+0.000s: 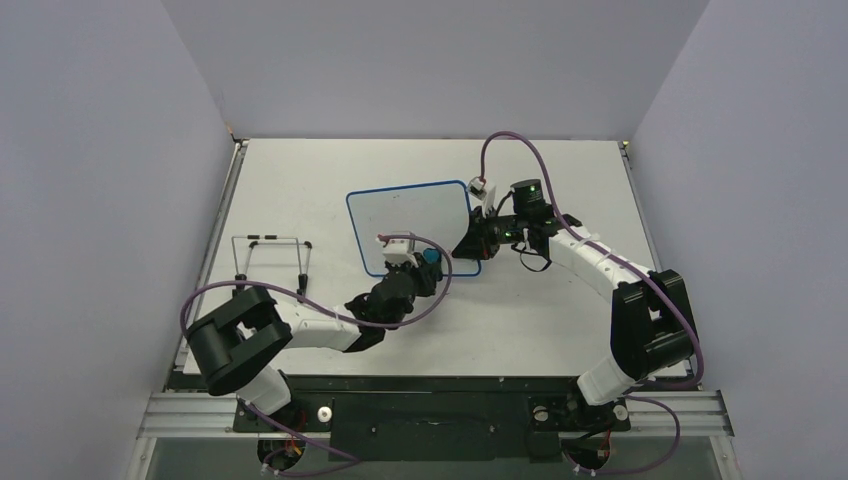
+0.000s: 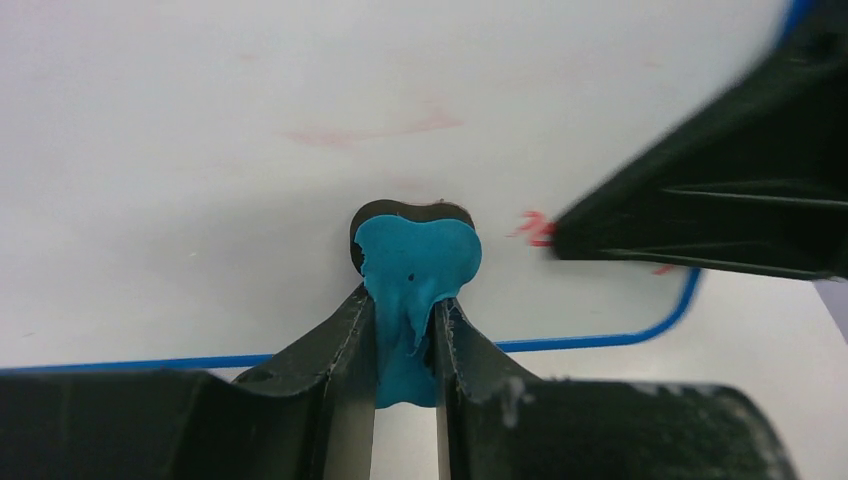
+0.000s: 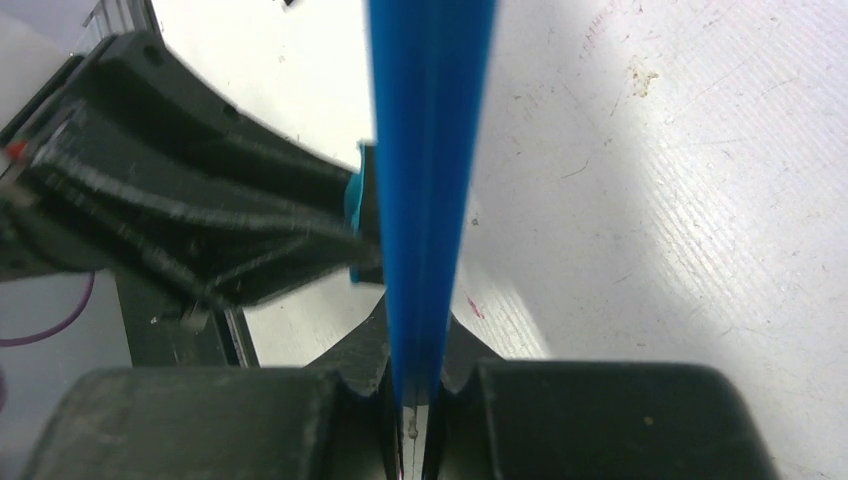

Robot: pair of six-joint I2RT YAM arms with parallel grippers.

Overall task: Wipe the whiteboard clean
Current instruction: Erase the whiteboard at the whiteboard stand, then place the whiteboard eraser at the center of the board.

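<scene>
The whiteboard, white with a thin blue rim, is held up over the table's middle. My left gripper is shut on the blue-and-black eraser over the board's near right corner. In the left wrist view the eraser is pinched between the fingers and rests on the board. Faint red smears and a small red mark remain. My right gripper is shut on the board's right edge. In the right wrist view the blue rim runs between its fingers.
A thin wire stand sits on the table left of the board. The left gripper shows close beside the rim in the right wrist view. Lilac walls enclose the table on three sides.
</scene>
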